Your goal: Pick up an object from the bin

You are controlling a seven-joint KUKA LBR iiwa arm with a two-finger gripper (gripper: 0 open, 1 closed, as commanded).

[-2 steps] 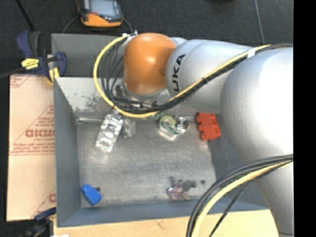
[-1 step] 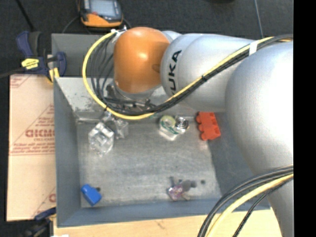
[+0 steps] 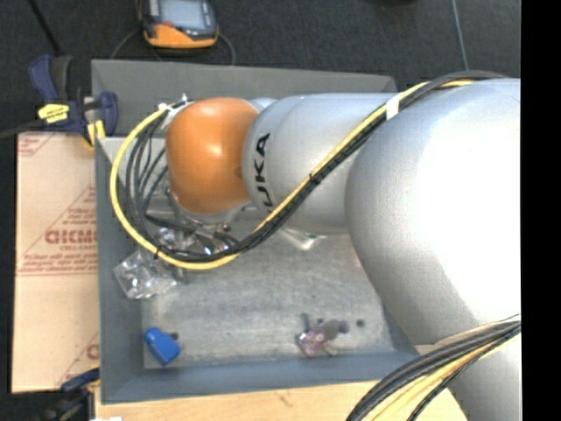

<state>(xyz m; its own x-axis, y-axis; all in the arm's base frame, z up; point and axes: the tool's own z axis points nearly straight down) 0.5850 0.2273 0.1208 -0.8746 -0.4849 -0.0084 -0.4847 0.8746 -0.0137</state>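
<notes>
The clear crumpled plastic piece [image 3: 140,274] lies at the left side of the bin [image 3: 263,371], close to the left wall and a little below the middle of the frame. We count one of it. It is an irregular, glinting lump, somewhat wider than it is tall. As far as we can make out, its long axis runs roughly from lower left to upper right, and we see no end that clearly points anywhere. Its upper right part runs in under the gripper [image 3: 181,235], which sits just above and to the right of it, below the arm's orange cover [image 3: 206,152] and inside a loop of yellow and black cables [image 3: 131,160]. We cannot tell whether the claw is released or clenched, nor whether it touches the plastic. We see other loose things on the bin floor. One blue block [image 3: 162,345] sits in the lower left corner, its long axis slanting from upper left to lower right. One small purplish scrap [image 3: 317,338] lies near the lower wall, well apart from both.
</notes>
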